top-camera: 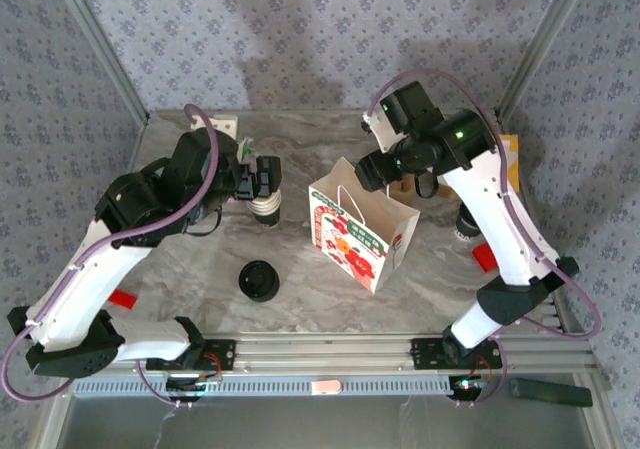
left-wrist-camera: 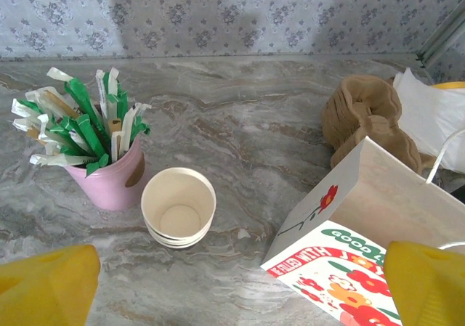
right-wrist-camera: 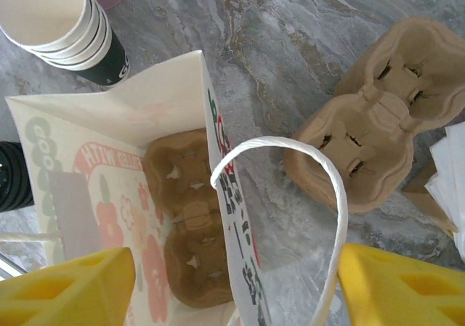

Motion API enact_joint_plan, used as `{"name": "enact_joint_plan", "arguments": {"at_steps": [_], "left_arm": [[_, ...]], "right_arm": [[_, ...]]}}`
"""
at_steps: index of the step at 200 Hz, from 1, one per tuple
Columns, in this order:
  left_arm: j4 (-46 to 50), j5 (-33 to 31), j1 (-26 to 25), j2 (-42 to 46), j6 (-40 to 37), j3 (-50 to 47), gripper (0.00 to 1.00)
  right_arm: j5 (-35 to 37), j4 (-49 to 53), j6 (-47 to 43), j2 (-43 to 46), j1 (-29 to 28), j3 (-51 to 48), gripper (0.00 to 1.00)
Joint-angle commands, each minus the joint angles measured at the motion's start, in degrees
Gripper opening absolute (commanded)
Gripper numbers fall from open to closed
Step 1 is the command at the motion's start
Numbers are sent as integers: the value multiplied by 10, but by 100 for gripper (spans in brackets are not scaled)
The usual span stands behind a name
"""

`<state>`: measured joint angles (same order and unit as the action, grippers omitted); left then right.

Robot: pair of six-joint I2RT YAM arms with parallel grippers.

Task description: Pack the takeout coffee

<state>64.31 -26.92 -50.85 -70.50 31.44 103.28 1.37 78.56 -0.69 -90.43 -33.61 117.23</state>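
Observation:
The takeout coffee is hidden from me. A white paper bag [top-camera: 360, 231] printed with red flowers stands open mid-table. Inside it lies a brown pulp drink carrier [right-wrist-camera: 190, 224]. My right gripper [right-wrist-camera: 236, 291] hangs open over the bag's far rim, its yellow fingers [right-wrist-camera: 403, 286] straddling the bag wall and the white handle loop [right-wrist-camera: 320, 166], holding nothing. My left gripper [left-wrist-camera: 236, 293] is open and empty above the table, between a stack of lidless cups [left-wrist-camera: 178, 206] and the bag's corner [left-wrist-camera: 341, 217]. From above, that gripper [top-camera: 262, 181] sits just behind the cup stack [top-camera: 266, 211].
A pile of black lids [top-camera: 258, 280] lies in front of the cups. A pink pot of sachets and stirrers [left-wrist-camera: 109, 181] stands left of the stack. Spare pulp carriers [right-wrist-camera: 378, 115] and white napkins [left-wrist-camera: 436, 112] lie right of the bag. A small pale-and-dark object [top-camera: 467, 227] peeks from behind the right forearm.

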Motion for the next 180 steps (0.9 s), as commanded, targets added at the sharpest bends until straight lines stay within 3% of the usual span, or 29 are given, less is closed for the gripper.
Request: {"name": "enact_joint_plan", "arguments": {"at_steps": [1,63,140,161,180], "left_arm": [[-10,2,5,10,-14,-5,100],[-23,7,6,14,-22,-23,100],[-25,31,7,9,-20,-23,100],[-24,34,6,7,-18,-22,100],[-26,37,6,5,-18,-21,100]], "right_arm": [[7,-2,2,-2,3,-3,73],[-11,-27,30,34,4,25,81],[-4,-39,37,40,13,-32,81],[-14,-47,46,45,16,-50,77],[-27,-54,59,47,17,-65,61]]}}
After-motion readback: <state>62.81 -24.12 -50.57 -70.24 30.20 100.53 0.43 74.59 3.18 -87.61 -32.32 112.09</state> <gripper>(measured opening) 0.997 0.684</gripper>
